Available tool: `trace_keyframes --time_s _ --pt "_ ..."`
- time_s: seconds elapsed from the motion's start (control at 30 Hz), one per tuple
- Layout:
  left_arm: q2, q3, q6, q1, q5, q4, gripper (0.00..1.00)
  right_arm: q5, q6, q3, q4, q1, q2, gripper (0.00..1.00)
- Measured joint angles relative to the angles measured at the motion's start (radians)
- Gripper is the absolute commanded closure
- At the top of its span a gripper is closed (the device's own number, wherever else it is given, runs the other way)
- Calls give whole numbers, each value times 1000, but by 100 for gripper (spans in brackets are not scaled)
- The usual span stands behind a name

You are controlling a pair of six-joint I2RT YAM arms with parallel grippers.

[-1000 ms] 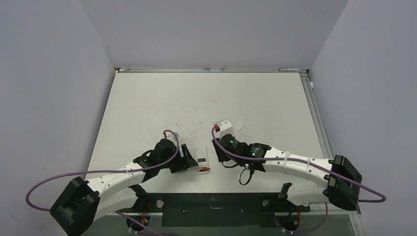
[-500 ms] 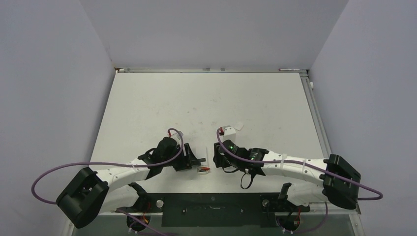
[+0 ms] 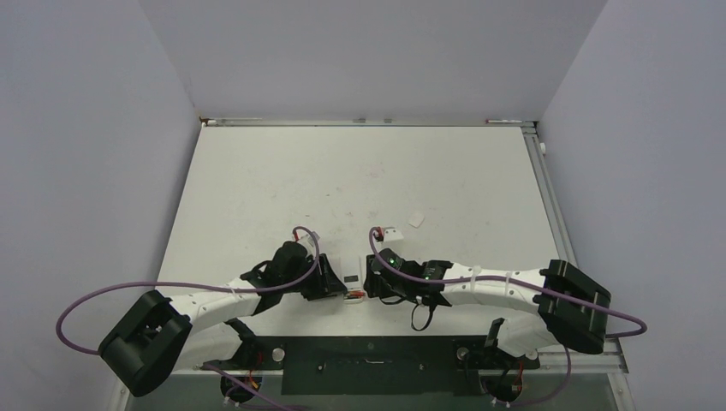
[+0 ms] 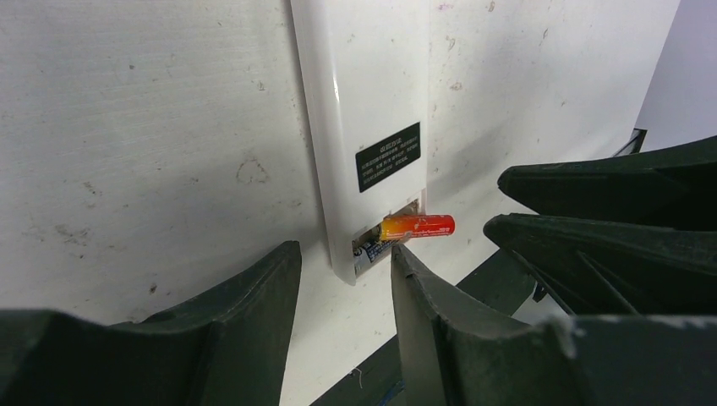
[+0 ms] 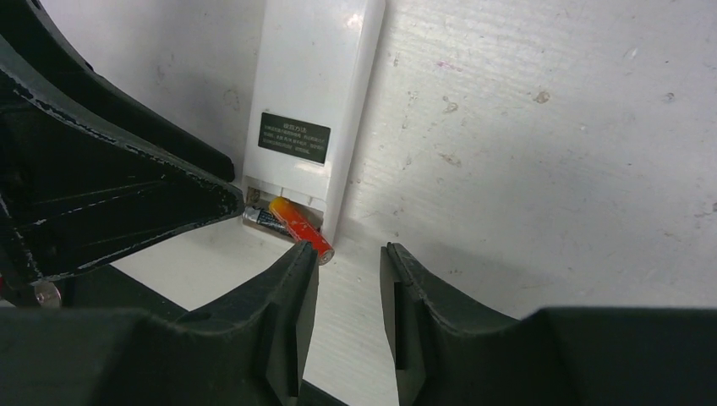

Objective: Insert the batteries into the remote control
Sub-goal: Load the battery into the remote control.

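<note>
The remote control (image 3: 353,272) lies plain white face up between my two grippers, with a black label and an open battery compartment at its near end. It also shows in the left wrist view (image 4: 363,118) and the right wrist view (image 5: 313,85). One red battery (image 4: 418,227) sits askew, one end in the compartment and the other poking out over the edge (image 5: 300,227). A second battery (image 5: 264,220) lies in the compartment, dark printed side up. My left gripper (image 4: 342,279) is open and empty at the remote's near left. My right gripper (image 5: 348,254) is open and empty, its left finger close to the red battery's tip.
A small flat white square piece (image 3: 416,219) lies behind the right arm. The dark strip of the table's front edge (image 3: 368,351) runs just near of the remote. The two grippers' fingers stand close together on either side of the remote's near end.
My right gripper has moved nearer and to the left, down to the remote's near end beside the red battery. My left gripper has stayed at the remote's left side.
</note>
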Motion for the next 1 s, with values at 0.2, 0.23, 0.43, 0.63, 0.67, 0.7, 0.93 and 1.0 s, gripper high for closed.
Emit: trace_keyframes --time_s 0.2,0.23,0.43,0.63,0.67,0.7,0.93,1.0 --pt "-3 -8 -1 0 6 8 61 -17 39 0 12 16 20 67" --pt "-3 -9 -1 0 6 9 61 -17 44 0 12 19 20 67" --pt "-3 -13 -1 0 11 14 62 -24 80 0 27 35 20 72" --pt "-3 -18 -1 0 21 19 62 -26 100 0 35 39 39 75" --pt "-3 -19 -2 0 21 22 62 -26 103 0 35 39 45 75" --pt "-3 -20 -2 0 23 23 62 -27 105 0 35 39 50 76" --pt "-3 -21 -2 0 25 23 63 -34 111 0 37 39 78 82" --pt "-3 -20 -2 0 25 23 63 -36 112 1 39 39 84 83"
